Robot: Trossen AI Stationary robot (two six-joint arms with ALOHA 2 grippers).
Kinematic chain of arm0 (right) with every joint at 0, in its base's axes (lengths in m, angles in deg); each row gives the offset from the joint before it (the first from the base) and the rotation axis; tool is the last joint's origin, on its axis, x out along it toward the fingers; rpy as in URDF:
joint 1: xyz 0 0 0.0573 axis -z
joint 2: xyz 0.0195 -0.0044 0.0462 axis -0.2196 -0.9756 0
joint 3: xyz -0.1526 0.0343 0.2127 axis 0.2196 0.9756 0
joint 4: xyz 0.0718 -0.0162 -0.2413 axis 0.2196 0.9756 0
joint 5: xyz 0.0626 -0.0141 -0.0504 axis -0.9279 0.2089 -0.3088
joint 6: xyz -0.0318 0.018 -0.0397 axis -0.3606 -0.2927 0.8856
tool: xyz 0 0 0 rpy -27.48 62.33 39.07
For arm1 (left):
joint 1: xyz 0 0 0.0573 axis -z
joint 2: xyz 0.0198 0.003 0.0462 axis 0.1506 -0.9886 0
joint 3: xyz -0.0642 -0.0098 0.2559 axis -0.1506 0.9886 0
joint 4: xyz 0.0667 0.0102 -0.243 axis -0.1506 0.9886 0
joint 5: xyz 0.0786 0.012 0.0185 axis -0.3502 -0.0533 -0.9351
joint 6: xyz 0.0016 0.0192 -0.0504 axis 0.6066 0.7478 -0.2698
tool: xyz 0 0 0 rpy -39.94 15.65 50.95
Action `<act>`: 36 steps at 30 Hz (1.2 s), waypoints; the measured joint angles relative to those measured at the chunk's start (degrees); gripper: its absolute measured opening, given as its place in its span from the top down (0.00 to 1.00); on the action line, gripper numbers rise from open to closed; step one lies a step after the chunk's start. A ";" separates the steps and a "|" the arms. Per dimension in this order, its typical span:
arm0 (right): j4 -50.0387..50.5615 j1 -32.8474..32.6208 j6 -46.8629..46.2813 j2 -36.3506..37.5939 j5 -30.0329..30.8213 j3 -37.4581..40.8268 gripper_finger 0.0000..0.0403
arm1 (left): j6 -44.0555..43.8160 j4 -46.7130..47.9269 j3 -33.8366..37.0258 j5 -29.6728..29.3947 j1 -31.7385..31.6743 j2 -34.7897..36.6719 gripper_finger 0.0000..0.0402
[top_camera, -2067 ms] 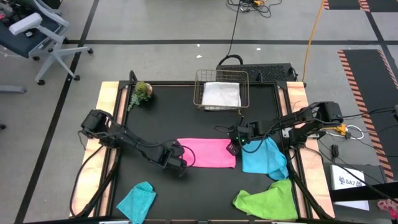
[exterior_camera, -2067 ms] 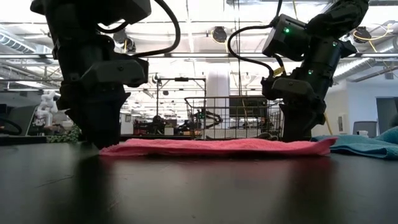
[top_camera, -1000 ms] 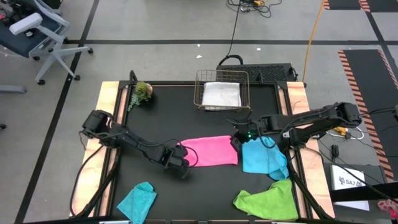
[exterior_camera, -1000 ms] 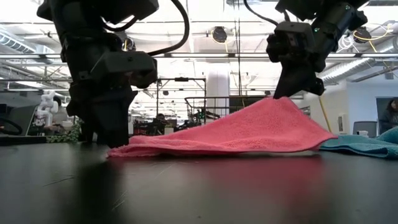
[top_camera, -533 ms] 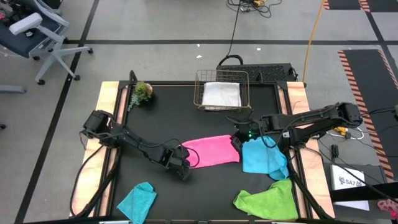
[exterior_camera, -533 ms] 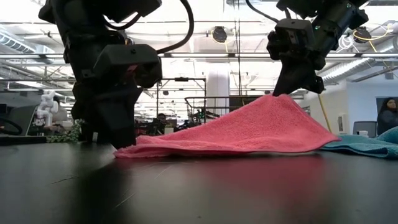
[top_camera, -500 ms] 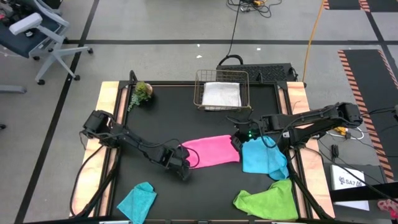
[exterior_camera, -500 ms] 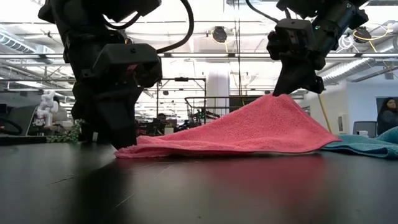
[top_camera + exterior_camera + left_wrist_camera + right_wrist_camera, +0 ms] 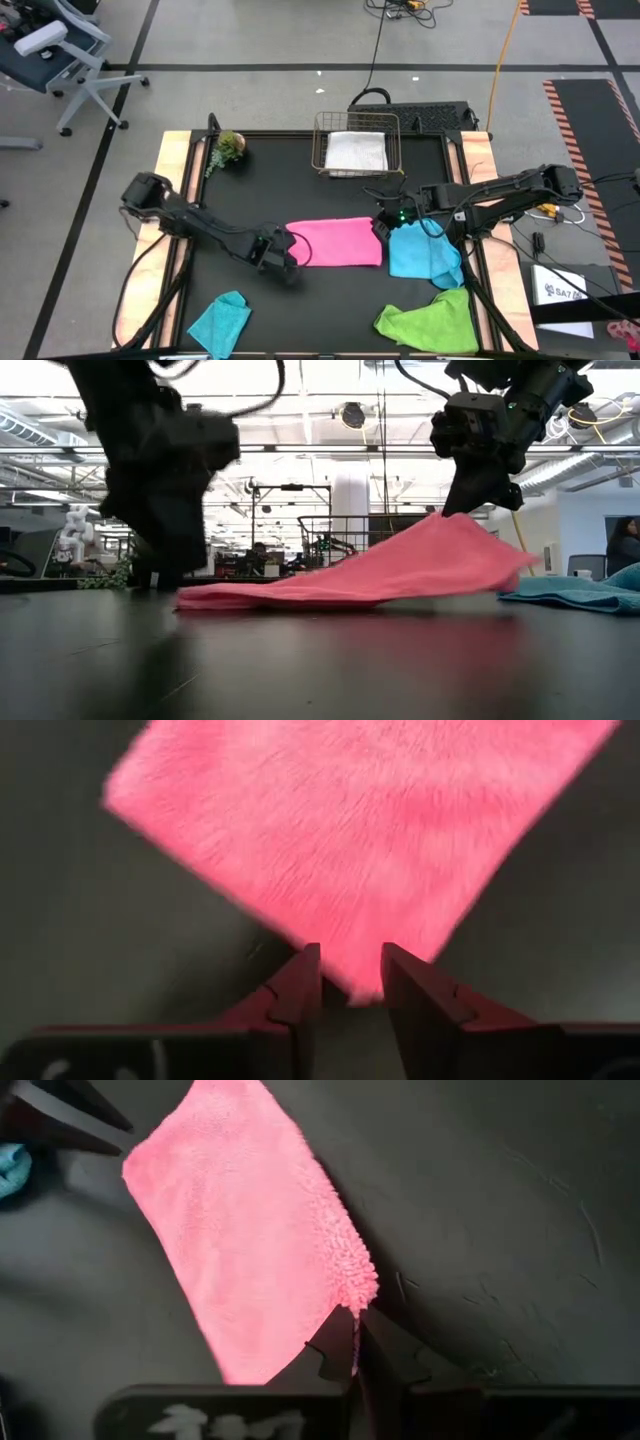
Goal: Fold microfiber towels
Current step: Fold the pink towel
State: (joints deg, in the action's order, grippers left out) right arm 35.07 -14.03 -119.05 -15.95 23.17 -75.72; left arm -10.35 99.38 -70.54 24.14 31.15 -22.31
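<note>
- Black tabletop (image 9: 320, 190) fills my overhead view, grey floor around it.
- At the far edge I see one wire basket (image 9: 356, 145) holding one folded white towel (image 9: 356, 152).
- One hot pink towel (image 9: 338, 243) lies mid-table; the right gripper (image 9: 380, 228) pinches its right edge, lifted.
- Left gripper (image 9: 287, 250) sits at the pink towel's left end, fingers narrowly apart, gripping nothing.
- One sky blue towel (image 9: 424, 252) on the right, one lime green towel (image 9: 430, 323) near right, one teal towel (image 9: 221, 322) near left.
</note>
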 joint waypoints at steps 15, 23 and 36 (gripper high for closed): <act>-0.34 0.00 -0.31 0.02 1.14 0.00 1.00 | 1.04 -5.35 -0.04 -0.31 0.54 -1.52 0.78; -0.70 0.00 -0.98 0.02 1.15 0.00 1.00 | 0.92 -9.22 -0.11 3.14 0.91 -5.91 0.78; -1.89 -0.45 -1.11 0.02 1.23 -0.47 1.00 | 0.34 -7.25 -0.15 3.13 0.91 -5.99 0.78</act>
State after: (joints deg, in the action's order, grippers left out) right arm 33.18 -14.48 -120.17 -15.93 24.40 -76.19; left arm -10.00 92.13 -70.69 27.27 32.06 -28.31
